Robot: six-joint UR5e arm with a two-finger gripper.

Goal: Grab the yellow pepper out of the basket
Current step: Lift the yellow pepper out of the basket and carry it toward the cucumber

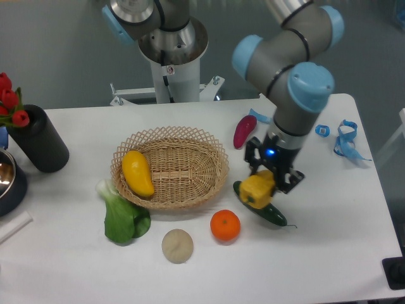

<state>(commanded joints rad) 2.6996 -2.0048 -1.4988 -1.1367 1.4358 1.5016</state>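
Gripper: the two-finger gripper point(266, 183), right of centre in the frame, is closed around the yellow pepper point(256, 190), one dark finger visible on each side of it.
Yellow pepper: held in the gripper to the right of the basket point(212, 166), clear of the wicker rim. In the picture it overlaps the upper end of the cucumber point(263, 206); whether it is touching the cucumber or hanging above it cannot be told from this view.
Basket: left of centre, now holding only the smooth oval yellow fruit point(137, 173) against its left wall; the rest of its floor shows bare weave.
Around the basket: a green leafy vegetable point(124, 215) by its lower left rim, a pale round item point(177, 245) and an orange point(225, 225) below it, a dark red oblong vegetable point(244, 130) to its upper right.
Far left: a black cylinder vase with red tulips point(35, 136).
Far right: blue tape scraps point(345, 139) on the white table point(329, 240).
Progress: the grasp is made and the pepper is out of the basket, so the pick looks essentially complete.
Left to do: at most, keep the hold secure and settle the pepper wherever it is wanted; the task sentence names no drop spot.
Risk: the pepper sits low in the fingers, so a slip onto the cucumber seems the main thing to watch.
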